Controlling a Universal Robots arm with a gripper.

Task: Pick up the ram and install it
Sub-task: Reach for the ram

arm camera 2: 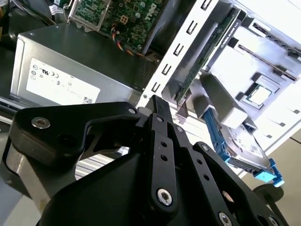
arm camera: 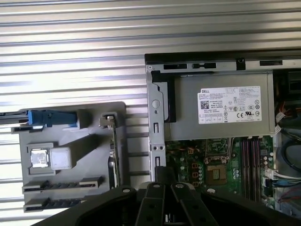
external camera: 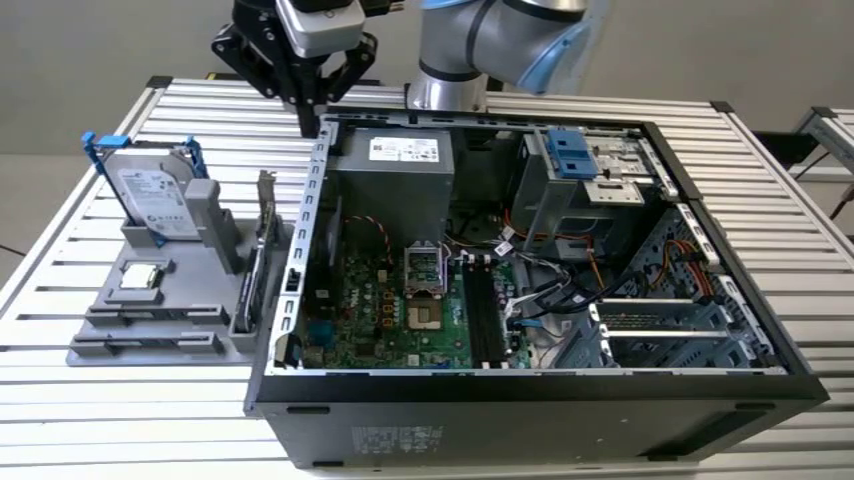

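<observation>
The claw (external camera: 310, 122) hangs with its 2 black fingers pressed together and nothing visible between them, just above the rear wall of the open computer case (external camera: 534, 405), at the corner on the exterior view's left. Inside the case, directly below that corner, sits the grey power supply (external camera: 394, 165), with the green motherboard (external camera: 380, 320) and its black memory slots (external camera: 483, 315) further in. Outside the case, toward the exterior view's left on the slatted metal table (external camera: 134, 420), stands a grey holder (external camera: 187, 300). Nearest the case wall, a green card (external camera: 251, 285) with a metal bracket stands upright in it. Beyond that are a silver hard drive (external camera: 150, 200) in a blue frame and a small processor chip (external camera: 140, 280). The ram (arm camera: 63, 184) appears to be a long, narrow dark stick resting edge-up in 1 of the holder's ridges, well apart from the claw.
</observation>
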